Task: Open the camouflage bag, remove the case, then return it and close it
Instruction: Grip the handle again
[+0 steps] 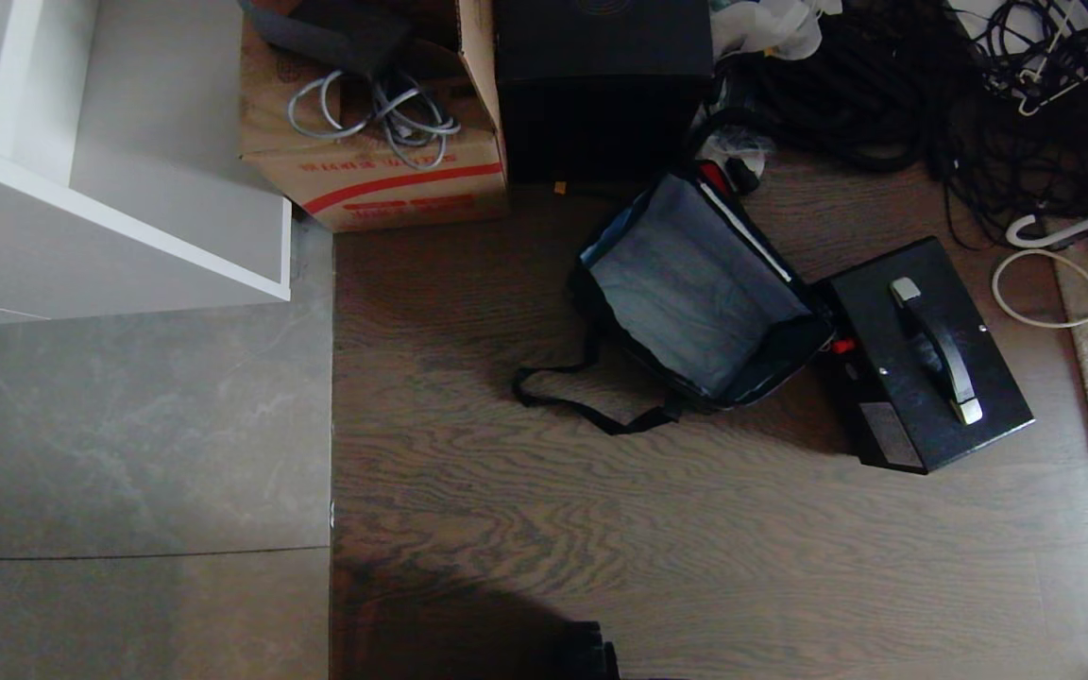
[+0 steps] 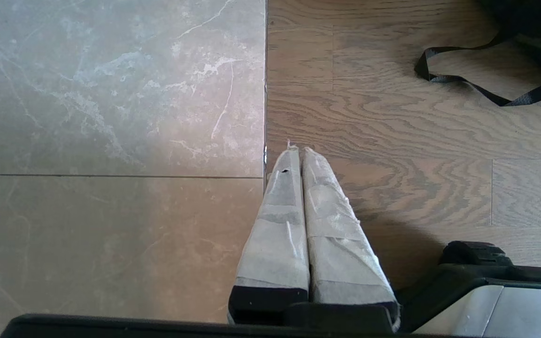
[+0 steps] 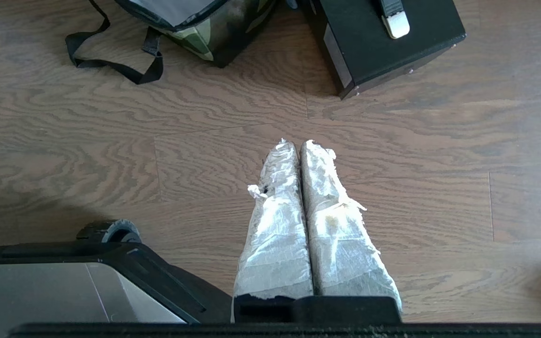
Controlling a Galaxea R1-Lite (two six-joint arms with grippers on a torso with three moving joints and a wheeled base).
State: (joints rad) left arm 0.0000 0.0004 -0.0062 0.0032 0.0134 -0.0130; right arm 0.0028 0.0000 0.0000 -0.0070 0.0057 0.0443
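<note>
The right gripper hangs low over the wood floor with its two taped fingers pressed tight together, and it holds nothing. The left gripper is the same, squeezed closed and empty, right above the line where the wood meets the grey tile. Both arms are tucked in near the robot's base. A little way in front of the right gripper sits the camouflage bag. Its top is wide open and I can see the pale inside, with nothing in it. Its black strap trails across the floor. The case stands on the floor just beside the bag, touching its side, handle facing up. So I think the first half is done: the bag is open and the case is out. What is left is to pick the case up, put it back into the bag, and close the bag.
</note>
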